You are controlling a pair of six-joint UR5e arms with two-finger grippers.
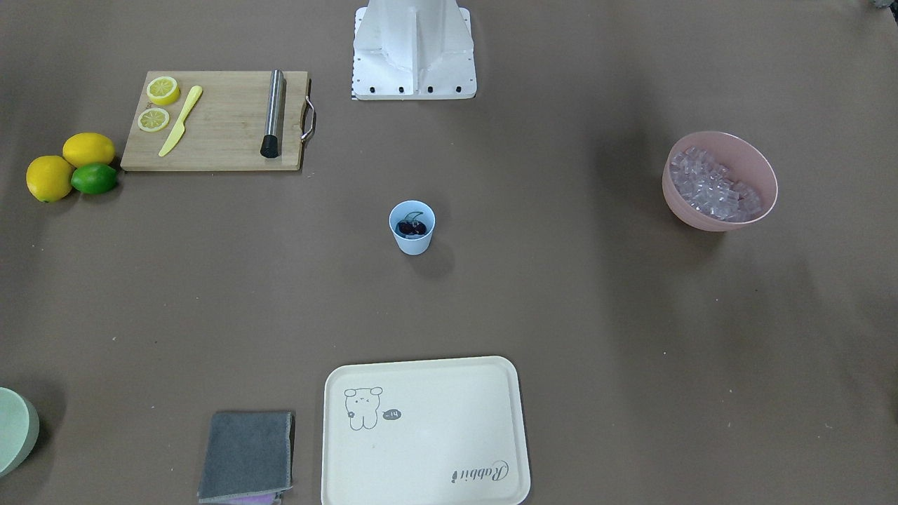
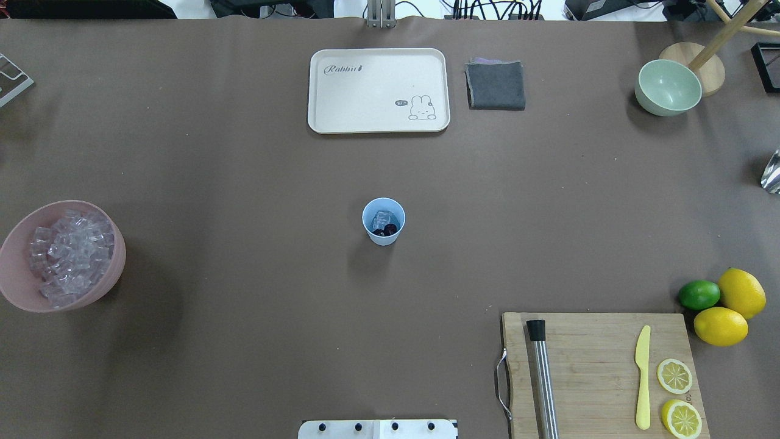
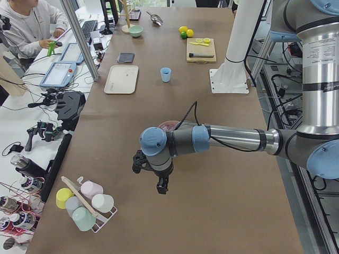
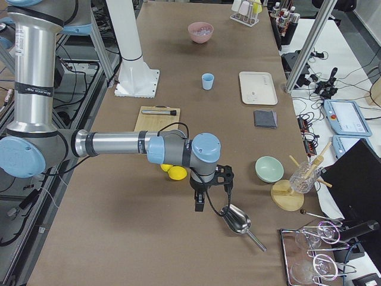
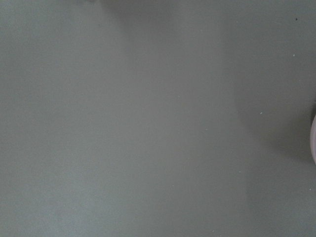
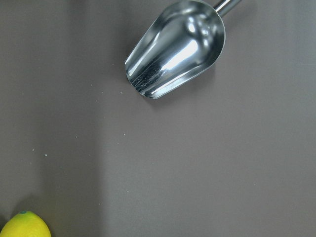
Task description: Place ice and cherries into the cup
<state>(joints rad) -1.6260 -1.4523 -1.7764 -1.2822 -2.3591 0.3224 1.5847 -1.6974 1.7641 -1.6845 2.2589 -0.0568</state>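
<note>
The cup (image 1: 412, 244) stands upright mid-table, well apart from both grippers' fingers. Inside it lie the cherries (image 1: 411, 227), dark and glossy with a thin stem. The overhead view also shows an ice cube (image 2: 382, 218) in the cup, touching them.

The rest of the ice (image 1: 712, 186) is heaped in the pink bowl (image 1: 691, 214). This bowl sits near the left gripper (image 3: 161, 186), on the side of its fingers toward the cup, and the arm partly hides it. That gripper hangs fingers-down over bare table (image 1: 561, 315). It shows only in the side view, so I cannot tell whether its fingers are parted or closed.

The right gripper (image 4: 199, 204) hangs the same way at the opposite end, and its finger state cannot be told either. A metal scoop (image 4: 237, 219) lies on the table just beside its fingers, mouth toward them. A lemon (image 4: 177, 173) lies near the fingers on the cup side.
</note>
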